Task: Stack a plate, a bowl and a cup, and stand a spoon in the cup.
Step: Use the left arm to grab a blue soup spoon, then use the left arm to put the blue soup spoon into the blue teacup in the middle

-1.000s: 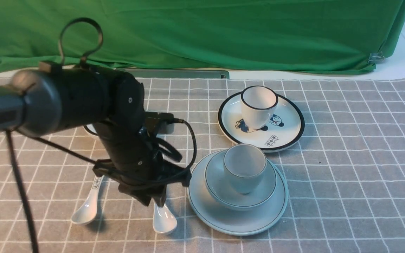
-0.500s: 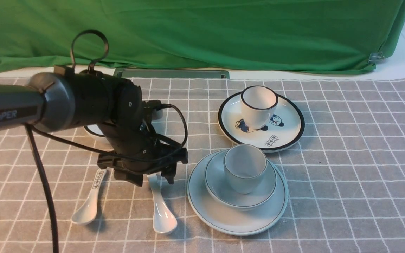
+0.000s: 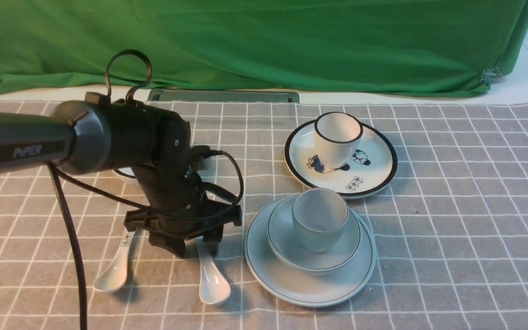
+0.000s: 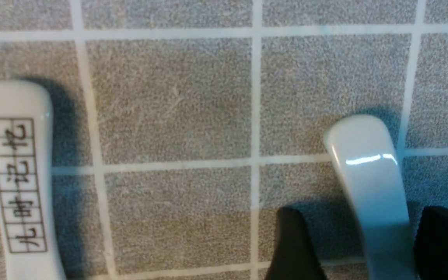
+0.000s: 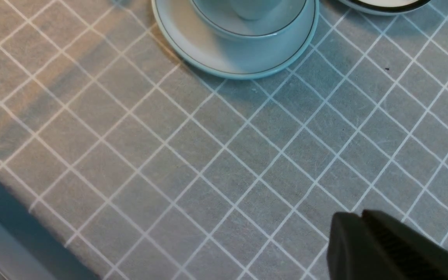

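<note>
The spoon (image 3: 213, 286) is lying flat on the table (image 3: 452, 229), just left of the plate (image 3: 291, 286). Its long axis is running near to far, with the bowl end pointing near and the handle pointing far and slightly left. The left claw (image 3: 196, 251) is straddling the handle, jaws spread. The right claw (image 5: 383, 245) is showing only partly, but it is shut.

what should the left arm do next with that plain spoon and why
Probably close the left gripper. It straddles the handle of the plain spoon with a gap on the left side only, and the spoon lies flat on the cloth, not yet in the cup.
</note>
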Motion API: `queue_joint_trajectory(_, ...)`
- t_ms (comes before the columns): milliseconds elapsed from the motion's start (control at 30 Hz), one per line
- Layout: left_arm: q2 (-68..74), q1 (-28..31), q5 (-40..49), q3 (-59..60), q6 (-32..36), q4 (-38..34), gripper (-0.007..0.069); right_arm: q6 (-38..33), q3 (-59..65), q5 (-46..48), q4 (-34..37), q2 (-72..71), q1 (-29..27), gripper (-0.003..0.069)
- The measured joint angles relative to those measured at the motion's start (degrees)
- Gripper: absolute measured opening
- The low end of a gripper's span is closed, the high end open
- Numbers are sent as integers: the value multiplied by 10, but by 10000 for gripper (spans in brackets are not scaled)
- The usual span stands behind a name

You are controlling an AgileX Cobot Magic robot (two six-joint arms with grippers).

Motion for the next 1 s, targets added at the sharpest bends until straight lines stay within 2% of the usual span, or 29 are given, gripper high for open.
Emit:
queue_joint_trajectory(33,1,0,2,-1,2,0,395,0,0,1,0,0,0,69)
queue_joint_trajectory(133,5,1,13,-4,16,6,304,0,0,1,0,0,0,69)
queue_joint_trajectory(233,5,4,19,-5,33,16,113,0,0,1,0,0,0,69)
queue_joint_trajectory(400,-2,4,16,-3,70,-4,105,0,0,1,0,0,0,70)
queue_joint_trajectory(567,-68,-7,1,10,110,-26,105,0,0,4,-1,0,0,74)
queue_joint_trajectory(733,-216,-72,-178,74,123,0,105,1,0,16,-1,0,0,77)
queue_joint_trajectory(867,-274,-134,-437,168,146,0,105,3,0,21,-1,0,0,79)
queue_joint_trajectory(1000,-267,-160,-695,237,147,52,105,6,0,23,-1,0,0,84)
